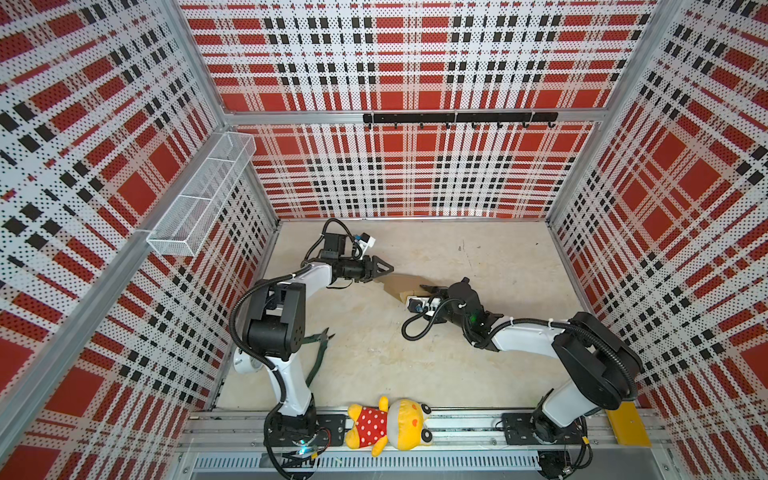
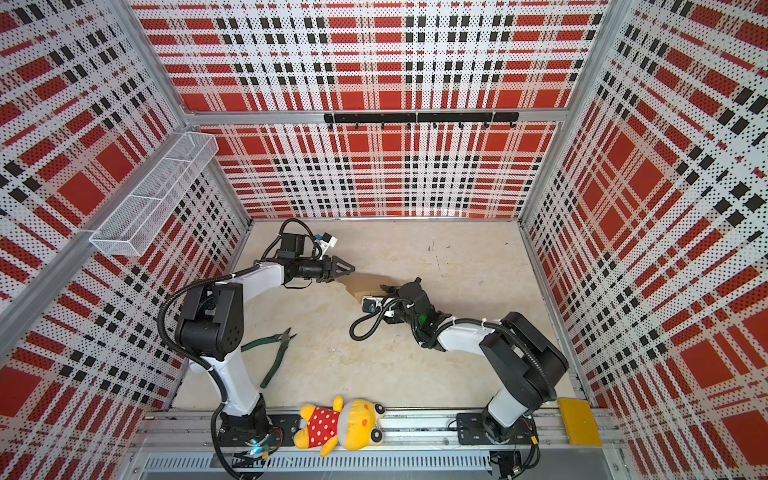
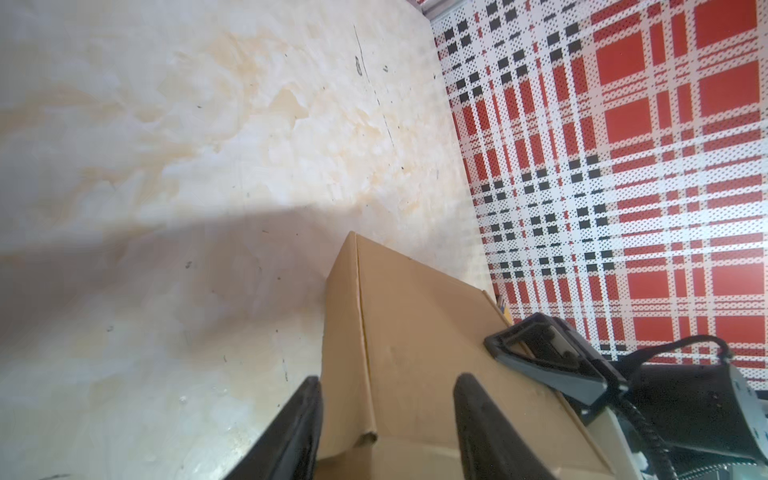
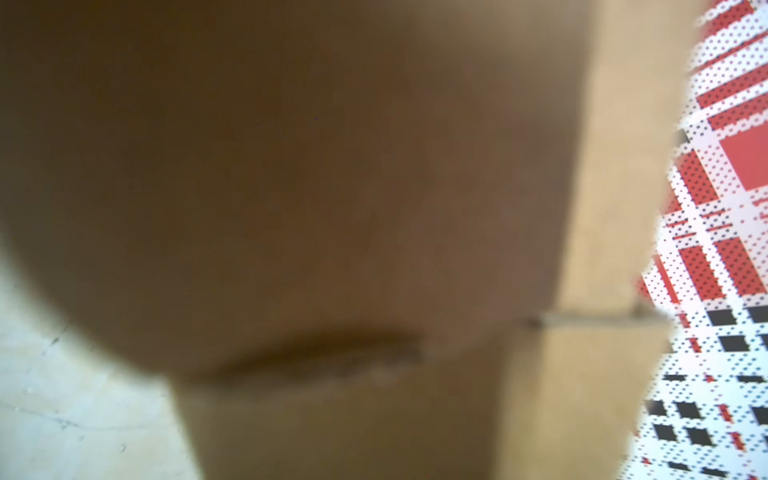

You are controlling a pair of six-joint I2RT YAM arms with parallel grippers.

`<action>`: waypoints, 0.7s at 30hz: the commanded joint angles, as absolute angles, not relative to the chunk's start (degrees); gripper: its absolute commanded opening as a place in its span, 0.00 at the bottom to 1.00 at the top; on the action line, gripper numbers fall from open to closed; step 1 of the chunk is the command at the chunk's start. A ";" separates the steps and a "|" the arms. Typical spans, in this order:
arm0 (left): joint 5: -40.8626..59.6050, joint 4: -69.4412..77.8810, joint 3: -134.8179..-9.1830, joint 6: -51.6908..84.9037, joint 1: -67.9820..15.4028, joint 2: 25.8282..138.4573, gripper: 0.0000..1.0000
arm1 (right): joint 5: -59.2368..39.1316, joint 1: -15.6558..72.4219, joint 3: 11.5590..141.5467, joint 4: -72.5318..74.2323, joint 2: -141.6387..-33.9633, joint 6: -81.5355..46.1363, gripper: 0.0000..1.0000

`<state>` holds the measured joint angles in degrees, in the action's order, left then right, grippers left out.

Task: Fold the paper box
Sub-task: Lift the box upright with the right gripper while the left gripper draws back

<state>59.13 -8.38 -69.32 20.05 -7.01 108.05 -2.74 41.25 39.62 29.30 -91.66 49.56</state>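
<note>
Your left gripper (image 1: pixel 386 268) straddles a creased corner of the paper box (image 1: pixel 397 286), jaws spread and clamping nothing. It is likely placed there to steady that end for the next fold. The box is plain brown corrugated cardboard, matte, with a dented fold line, and sits mid-table (image 1: pixel 498 353) between both arms. Your right gripper (image 1: pixel 426 289) meets the opposite end, probably bracing it. Its wrist camera shows mostly blurred cardboard, so whether it pinches a flap cannot be told.
</note>
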 commanded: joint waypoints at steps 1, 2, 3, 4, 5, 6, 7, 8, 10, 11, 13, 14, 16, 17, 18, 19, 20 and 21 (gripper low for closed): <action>60.51 -6.76 -69.41 21.56 -5.22 104.69 0.57 | -7.16 40.37 38.67 35.15 -89.12 41.07 0.54; 60.56 -6.85 -69.43 21.38 -4.64 103.82 0.58 | -8.13 40.19 38.59 35.41 -89.03 39.40 0.54; 60.41 -6.99 -69.39 21.04 -3.96 102.94 0.58 | -9.05 39.93 38.26 36.57 -89.10 37.62 0.54; 60.05 -7.07 -69.18 20.64 -3.32 102.00 0.58 | -9.79 39.81 37.88 38.10 -89.44 35.68 0.54; 59.65 -7.31 -68.93 20.20 -2.79 101.10 0.58 | -10.26 39.70 37.61 39.38 -89.84 33.98 0.54; 59.30 -7.81 -68.74 19.59 -2.37 100.14 0.58 | -10.45 39.72 37.37 40.97 -90.29 31.94 0.54; 59.03 -8.43 -68.58 18.72 -1.95 98.86 0.59 | -10.68 39.71 36.91 43.34 -90.98 29.24 0.53; 58.60 -9.08 -68.42 17.92 -1.64 97.56 0.59 | -10.92 39.72 36.62 45.81 -91.69 26.53 0.53; 56.84 -11.17 -67.90 15.04 -1.26 94.57 0.59 | -11.89 39.71 35.96 51.75 -93.71 20.99 0.53; 55.62 -12.44 -67.70 13.65 -1.15 92.95 0.59 | -12.17 39.74 35.62 54.61 -94.90 18.52 0.53; 53.14 -14.97 -67.21 10.98 -0.97 89.24 0.59 | -12.23 39.96 35.08 60.98 -97.47 13.77 0.52; 52.00 -15.81 -66.99 9.96 -0.91 87.39 0.60 | -12.13 40.15 34.77 63.75 -98.72 11.92 0.51; 49.65 -17.62 -66.62 7.59 -0.71 83.98 0.61 | -12.28 40.40 34.49 67.93 -100.56 9.03 0.51; 48.73 -18.62 -66.69 6.49 -0.74 82.83 0.61 | -12.44 40.49 34.60 69.20 -101.40 8.08 0.51; 48.36 -20.05 -67.32 5.71 -0.75 82.46 0.61 | -13.01 40.52 34.74 70.16 -102.19 7.45 0.51; 48.25 -21.64 -68.12 5.63 -0.78 82.74 0.62 | -13.61 40.52 34.93 71.19 -103.03 6.76 0.51; 48.46 -22.40 -68.44 5.72 -0.69 82.88 0.62 | -14.01 40.52 35.13 71.96 -103.85 6.02 0.51; 48.19 -23.24 -68.73 5.64 -0.64 82.88 0.62 | -14.23 40.52 35.28 72.60 -104.59 5.52 0.51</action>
